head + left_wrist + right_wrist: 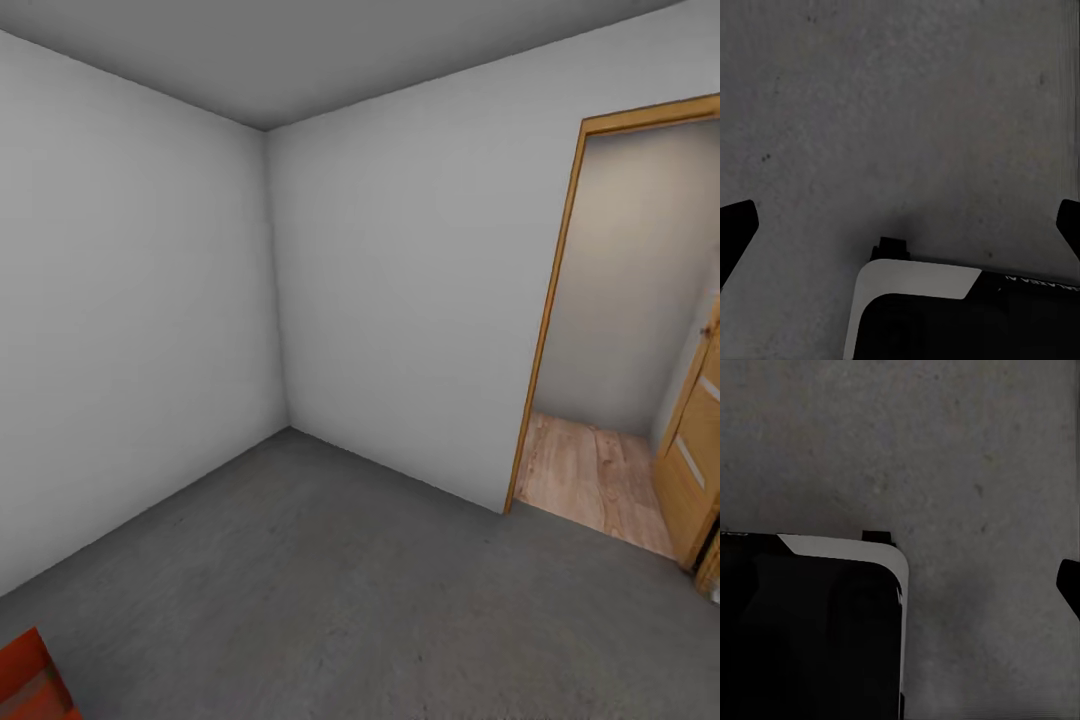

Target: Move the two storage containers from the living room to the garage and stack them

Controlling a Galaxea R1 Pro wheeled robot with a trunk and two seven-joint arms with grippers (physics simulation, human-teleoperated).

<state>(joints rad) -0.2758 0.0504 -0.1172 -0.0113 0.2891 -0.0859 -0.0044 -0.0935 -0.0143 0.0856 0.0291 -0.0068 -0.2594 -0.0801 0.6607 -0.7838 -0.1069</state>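
One red-orange storage container shows as a corner at the lower left edge of the head view, cut off by the frame, on or just above the garage's dark grey concrete floor. My left gripper hangs open over bare floor, its dark fingertips far apart at the picture's two sides, with nothing between them. My right gripper also points down at the floor. One of its fingertips sits at the frame's edge, and nothing is held.
Plain white walls meet in a corner ahead. At the right, a wood-framed doorway opens onto a light wood-plank floor, with a wooden door swung open. My black and white base fills part of both wrist views.
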